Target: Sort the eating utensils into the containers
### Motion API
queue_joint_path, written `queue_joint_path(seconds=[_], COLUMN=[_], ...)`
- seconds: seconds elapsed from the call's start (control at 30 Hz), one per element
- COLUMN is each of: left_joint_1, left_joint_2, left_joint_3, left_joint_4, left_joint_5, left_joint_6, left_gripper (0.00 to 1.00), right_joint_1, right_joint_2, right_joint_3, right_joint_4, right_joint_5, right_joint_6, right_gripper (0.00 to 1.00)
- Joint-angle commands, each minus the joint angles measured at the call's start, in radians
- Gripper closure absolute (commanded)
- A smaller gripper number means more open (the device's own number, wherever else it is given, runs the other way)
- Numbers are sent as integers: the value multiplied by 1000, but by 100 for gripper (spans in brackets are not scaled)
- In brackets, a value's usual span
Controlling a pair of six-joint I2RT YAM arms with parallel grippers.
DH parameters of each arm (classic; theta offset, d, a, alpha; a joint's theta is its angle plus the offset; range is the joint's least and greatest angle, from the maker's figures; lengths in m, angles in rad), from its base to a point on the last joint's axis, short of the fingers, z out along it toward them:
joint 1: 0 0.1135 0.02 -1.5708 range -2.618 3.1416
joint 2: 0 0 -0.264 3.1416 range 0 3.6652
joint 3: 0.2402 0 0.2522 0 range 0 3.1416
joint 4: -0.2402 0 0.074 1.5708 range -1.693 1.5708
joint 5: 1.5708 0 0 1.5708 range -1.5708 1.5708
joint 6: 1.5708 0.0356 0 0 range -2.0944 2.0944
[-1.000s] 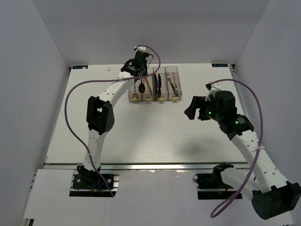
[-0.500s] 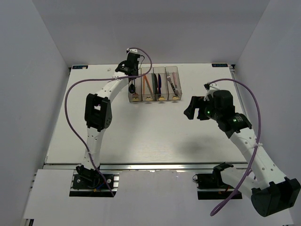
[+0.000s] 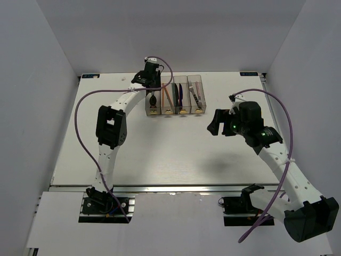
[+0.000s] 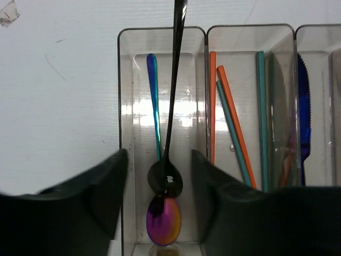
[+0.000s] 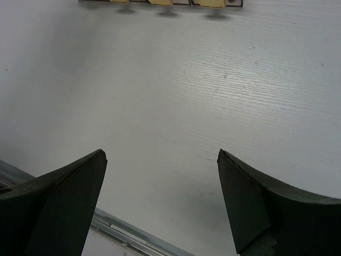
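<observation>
The left gripper (image 4: 158,157) hangs over the leftmost of 4 containers (image 4: 123,106), jaws parted clear of a black spoon (image 4: 166,178) resting there above an iridescent spoon (image 4: 163,220) — the right gripper (image 5: 160,154), wide open, hovers above the white table (image 5: 213,80).

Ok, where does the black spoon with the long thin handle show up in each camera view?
Top external: the black long-handled spoon lies in the leftmost translucent bin, far centre of the table.
Left wrist: picture centre, bowl nearest the camera, overlapping an iridescent purple spoon in the same bin.
Right wrist: not in it.
Shared landmark: the bins' yellow tabs, which also line the right wrist view's top edge.
</observation>
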Motion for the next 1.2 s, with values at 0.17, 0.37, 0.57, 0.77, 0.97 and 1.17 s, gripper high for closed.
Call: queue_joint_path(seconds=[0.17,0.37,0.57,0.77,0.97,1.17], left_joint_1=[0,0,-2,-2,-2,-2], left_joint_2=[-218,-637,-758,-608,-342,-147], left_joint_3=[-91,-527,-574,-498,-232,-37], left_joint_4=[-55,45,61,130,72,53], left_joint_5=[-49,-109,-22,127,68,41], left_joint_6=[-76,-201,-181,-153,-60,3], left_gripper=[28,2,5,14,45,45], right_joint_1=[10,10,10,10,10,10], right_joint_2=[-18,-93,-107,-115,-122,-111], right_joint_3=[57,92,109,94,58,48], right_joint_4=[26,4,-27,-36,-30,-16], right_joint_5=[17,98,51,52,65,56], right_joint_6=[-8,2,22,22,5,-1], right_gripper=[11,11,11,11,11,11])
